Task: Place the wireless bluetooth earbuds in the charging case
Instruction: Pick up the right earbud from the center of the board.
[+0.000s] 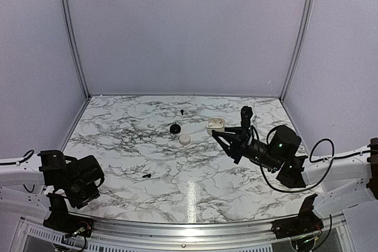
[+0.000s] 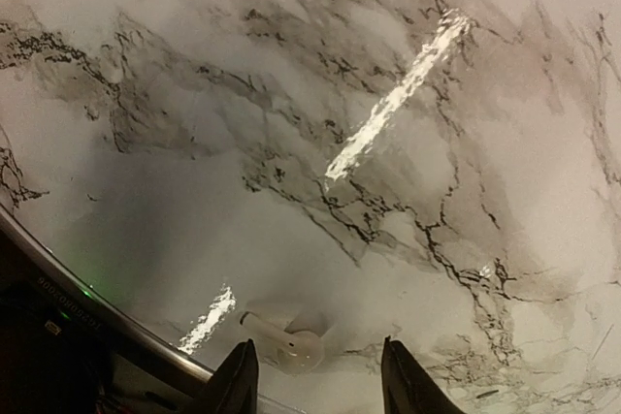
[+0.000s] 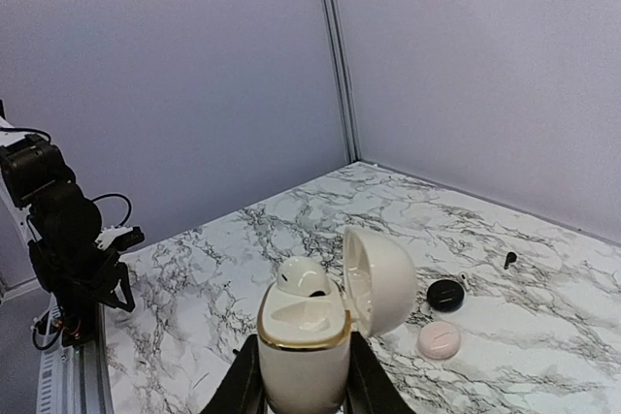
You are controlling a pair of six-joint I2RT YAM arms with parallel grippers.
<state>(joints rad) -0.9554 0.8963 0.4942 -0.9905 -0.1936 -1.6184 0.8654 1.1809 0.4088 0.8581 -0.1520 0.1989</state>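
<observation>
The charging case (image 3: 303, 346) is cream-white with a gold rim, and its hinged lid (image 3: 378, 278) stands open. My right gripper (image 3: 303, 387) is shut on its body and holds it upright above the table. One white earbud (image 3: 303, 280) sits in a socket; the other socket shows bare. In the top view this case (image 1: 215, 124) is at the right gripper's tip, right of centre. A second white earbud (image 2: 289, 344) lies on the marble by the near edge. My left gripper (image 2: 315, 380) is open with a finger on each side of it, the earbud nearer the left finger.
A black round puck (image 1: 175, 128) and a pale pink round piece (image 1: 185, 138) lie left of the case. Small dark stubs lie at the back (image 1: 182, 112) and at the front middle (image 1: 146, 176). The table's metal edge rail (image 2: 97, 312) runs close beside the left gripper.
</observation>
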